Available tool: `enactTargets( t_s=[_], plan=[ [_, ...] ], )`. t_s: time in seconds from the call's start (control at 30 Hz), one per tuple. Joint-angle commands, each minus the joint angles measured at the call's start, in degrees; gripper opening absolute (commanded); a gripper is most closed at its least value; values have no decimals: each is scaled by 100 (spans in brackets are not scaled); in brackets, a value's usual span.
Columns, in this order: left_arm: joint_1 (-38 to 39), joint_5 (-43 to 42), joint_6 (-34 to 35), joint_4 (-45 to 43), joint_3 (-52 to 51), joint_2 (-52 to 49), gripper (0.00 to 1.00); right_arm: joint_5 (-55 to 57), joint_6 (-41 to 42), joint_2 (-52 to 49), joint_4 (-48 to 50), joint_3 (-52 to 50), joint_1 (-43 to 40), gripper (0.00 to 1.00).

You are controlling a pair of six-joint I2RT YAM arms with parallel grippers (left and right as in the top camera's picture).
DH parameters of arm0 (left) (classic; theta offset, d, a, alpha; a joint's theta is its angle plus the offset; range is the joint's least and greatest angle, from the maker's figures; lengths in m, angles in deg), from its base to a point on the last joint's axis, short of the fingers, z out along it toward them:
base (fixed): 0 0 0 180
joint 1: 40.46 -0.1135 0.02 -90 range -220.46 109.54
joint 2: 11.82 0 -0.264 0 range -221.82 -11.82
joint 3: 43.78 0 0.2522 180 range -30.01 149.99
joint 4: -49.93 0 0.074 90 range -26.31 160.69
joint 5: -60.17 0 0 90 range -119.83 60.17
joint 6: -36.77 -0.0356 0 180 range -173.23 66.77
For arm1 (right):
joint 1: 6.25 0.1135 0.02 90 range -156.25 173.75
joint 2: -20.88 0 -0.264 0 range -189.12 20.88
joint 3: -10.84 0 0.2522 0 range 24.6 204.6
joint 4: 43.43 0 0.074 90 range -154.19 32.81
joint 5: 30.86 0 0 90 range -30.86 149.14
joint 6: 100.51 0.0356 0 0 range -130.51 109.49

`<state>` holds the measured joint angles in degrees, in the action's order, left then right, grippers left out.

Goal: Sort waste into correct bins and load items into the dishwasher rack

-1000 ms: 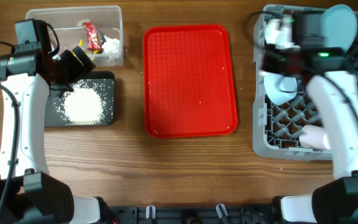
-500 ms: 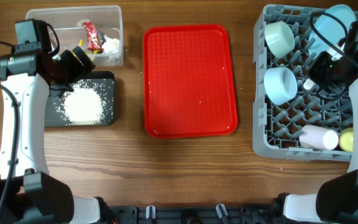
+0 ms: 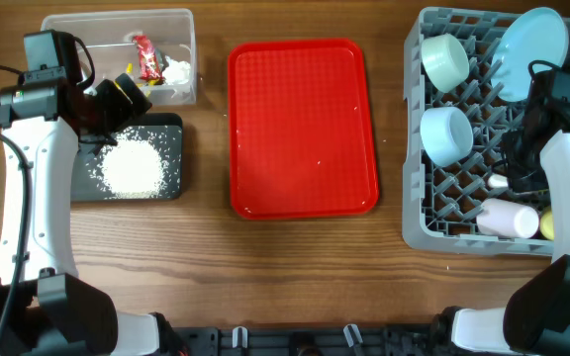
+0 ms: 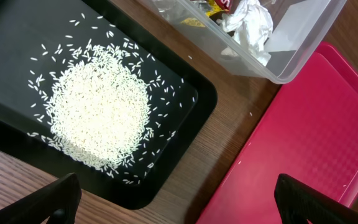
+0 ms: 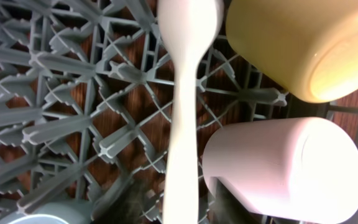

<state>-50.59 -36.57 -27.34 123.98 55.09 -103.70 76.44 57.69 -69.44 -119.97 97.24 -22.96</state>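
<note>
While the left end effector point(image 4: 188, 202) hangs wide open and empty over the rice point(image 4: 98, 118) heaped in the black tray point(image 4: 188, 99) at frame left, the right end effector point(image 3: 515, 170) reaches low into the dishwasher rack point(image 3: 414, 203) at the right. The white spoon point(image 5: 184, 118) runs lengthwise over the lattice beside the yellow cup point(image 5: 303, 43) and white cup point(image 5: 284, 168), probably so it lies flat. I cannot tell whether the right fingers grip it.

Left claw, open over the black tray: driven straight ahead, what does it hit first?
The left claw would probably meet the rim of the black tray first, right of the rice heap. Depth is unclear; it might land on the table before the red tray.
</note>
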Motion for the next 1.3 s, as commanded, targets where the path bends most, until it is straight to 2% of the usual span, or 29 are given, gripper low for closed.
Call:
enactTargets(
  t_s=[0.0,0.1,0.13,0.27,0.3,0.37,0.43,0.47,0.6,0.7,0.8,0.87,0.97,1.1,1.2,1.27],
  plan=[
    [11,-26,50,0,52,37,100,199,116,-22,46,-13,-24,67],
    [11,-26,50,0,52,37,100,219,-107,-20,57,-13,-24,95],
    [11,-26,50,0,52,37,100,216,-273,-17,61,-11,-24,100],
    [11,-26,50,0,52,37,100,-170,-1600,98,94,234,-13,100],
    [11,-26,50,0,52,37,100,-776,-2339,103,328,236,-13,100],
    [11,-26,50,0,52,37,100,-3091,-4083,96,855,236,-13,100],
    [11,-26,50,0,52,37,100,-6424,-6081,98,1263,236,157,100],
    [11,-26,50,0,52,37,100,-6837,-6269,131,1283,236,306,100],
    [11,-26,50,0,52,37,100,-6492,-6741,955,1473,238,1401,100],
    [11,-26,50,0,52,37,100,-5195,-6813,2275,1360,247,2472,100],
    [11,-26,48,0,52,37,100,-4450,-6806,3346,887,247,3060,100],
    [11,-26,50,0,52,37,100,-4450,-6800,3875,811,247,3073,100],
    [11,-26,50,0,52,37,100,-3823,-7355,4347,280,247,3073,100],
    [11,-26,48,0,52,37,100,-3526,-7589,4371,208,245,3073,100],
    [11,-26,50,0,52,37,100,-3322,-7582,4597,732,-199,2999,100],
    [11,-26,50,0,52,37,100,-3121,-7663,5128,1528,-922,2999,100]
  ],
)
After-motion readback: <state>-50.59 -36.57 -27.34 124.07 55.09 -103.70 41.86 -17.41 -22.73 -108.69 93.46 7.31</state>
